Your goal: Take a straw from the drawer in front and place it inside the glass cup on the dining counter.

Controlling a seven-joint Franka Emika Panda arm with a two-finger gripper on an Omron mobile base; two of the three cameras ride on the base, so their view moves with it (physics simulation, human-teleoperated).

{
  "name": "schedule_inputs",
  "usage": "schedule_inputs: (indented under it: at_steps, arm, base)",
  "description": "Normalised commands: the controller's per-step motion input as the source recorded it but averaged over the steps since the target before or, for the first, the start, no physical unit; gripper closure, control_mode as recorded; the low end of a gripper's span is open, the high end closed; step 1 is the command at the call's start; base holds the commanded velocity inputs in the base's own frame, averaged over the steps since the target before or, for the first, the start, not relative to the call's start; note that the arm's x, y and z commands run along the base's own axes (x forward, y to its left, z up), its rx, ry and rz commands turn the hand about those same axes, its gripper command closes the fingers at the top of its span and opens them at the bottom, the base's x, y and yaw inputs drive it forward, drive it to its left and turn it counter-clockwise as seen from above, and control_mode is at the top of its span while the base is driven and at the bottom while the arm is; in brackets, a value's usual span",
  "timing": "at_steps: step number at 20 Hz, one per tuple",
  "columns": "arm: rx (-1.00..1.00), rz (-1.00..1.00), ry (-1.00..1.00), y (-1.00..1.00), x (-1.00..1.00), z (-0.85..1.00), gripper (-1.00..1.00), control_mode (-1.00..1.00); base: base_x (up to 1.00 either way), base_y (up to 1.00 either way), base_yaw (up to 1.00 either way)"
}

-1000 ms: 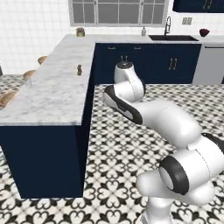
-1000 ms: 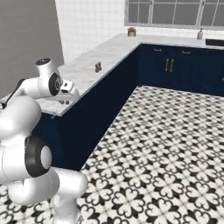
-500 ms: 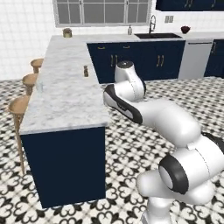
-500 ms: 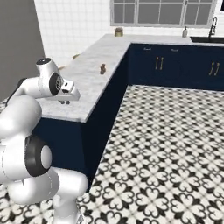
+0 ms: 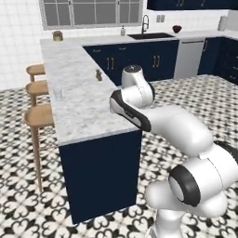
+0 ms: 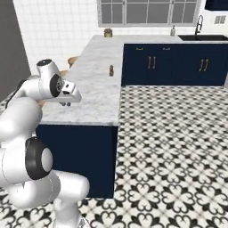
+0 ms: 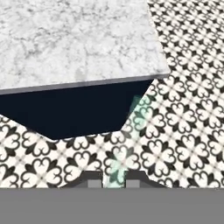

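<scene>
Bare dining counter [image 5: 88, 111] around glass cup [image 5: 57, 92]; shaker [image 5: 98, 75] well apart

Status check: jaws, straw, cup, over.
Jaws shut on straw, near dining counter end. Glass cup empty, stool side. Brown shaker well clear.

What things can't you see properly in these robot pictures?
- Glass cup, left base view: small, clear and faint, so whether anything is inside cannot be told.
- Straw, hand view: blurred pale streak between the gripper tips; its far end fades out.
- Stools, left base view: partly behind the dining counter.
</scene>
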Motion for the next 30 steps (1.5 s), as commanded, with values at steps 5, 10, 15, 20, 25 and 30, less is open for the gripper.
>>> schedule_inputs:
  at_steps: [5, 10, 15, 20, 25, 30]
  arm:
    - [0.0, 0.0, 0.0, 0.0, 0.0, 0.0, 1.0, 1.0]
    - [0.0, 0.0, 0.0, 0.0, 0.0, 0.0, 1.0, 1.0]
    - [0.0, 0.0, 0.0, 0.0, 0.0, 0.0, 1.0, 1.0]
    - [0.0, 0.0, 0.0, 0.0, 0.0, 0.0, 1.0, 1.0]
    - [0.0, 0.0, 0.0, 0.0, 0.0, 0.0, 1.0, 1.0]
    - [0.0, 0.0, 0.0, 0.0, 0.0, 0.0, 1.0, 1.0]
  base:
    - [-0.05, 1.0, -0.36]
    - [-0.01, 1.0, -0.36]
    - [0.0, 1.0, -0.39]
    - [0.0, 1.0, -0.43]
    - [0.0, 1.0, -0.45]
    - [0.0, 1.0, -0.47]
